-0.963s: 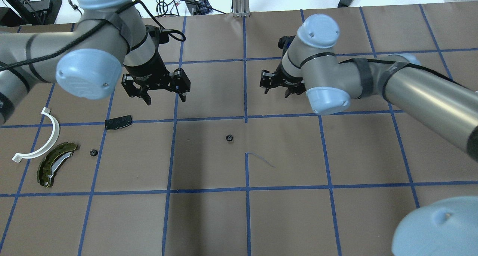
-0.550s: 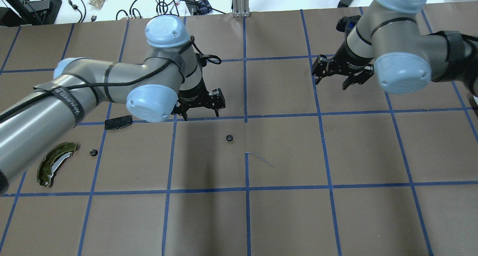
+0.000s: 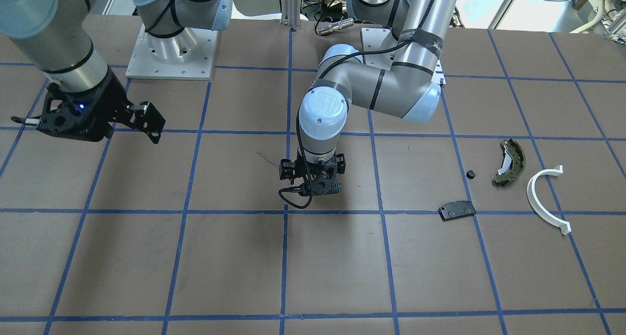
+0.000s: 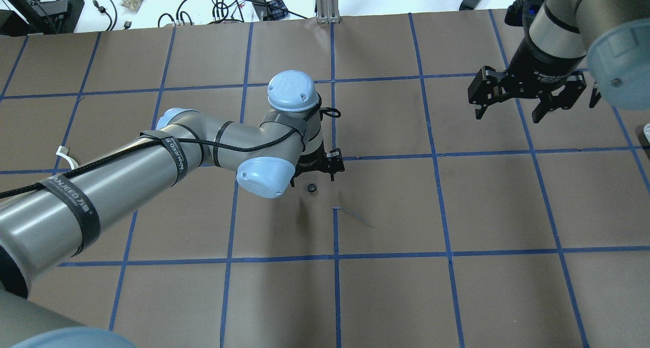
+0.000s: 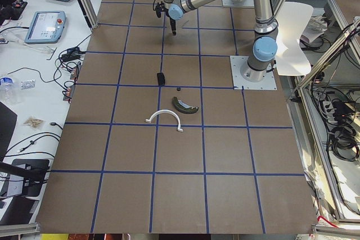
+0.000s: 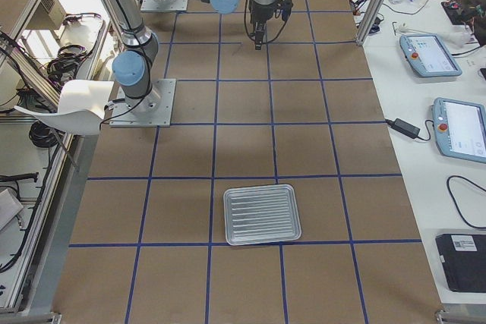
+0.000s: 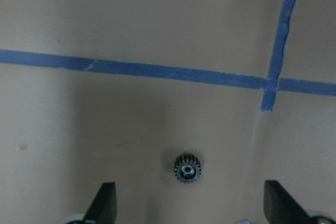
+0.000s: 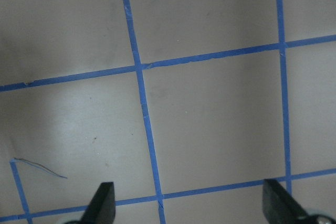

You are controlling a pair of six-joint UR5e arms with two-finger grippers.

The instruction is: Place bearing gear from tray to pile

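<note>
Overhead looks down from behind the robot; the front view faces it; two distant side views look along the table. Wrist cameras look down from close, the left sharing the gear, at its 6 o'clock, with overhead.

The small black toothed gear lies flat on the brown counter, well apart from the olive brake shoe, white arc and black plate.

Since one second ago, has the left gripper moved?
Yes. In the overhead view the left gripper went right and toward the robot, up to the central tape crossing, beside the bearing gear.
</note>
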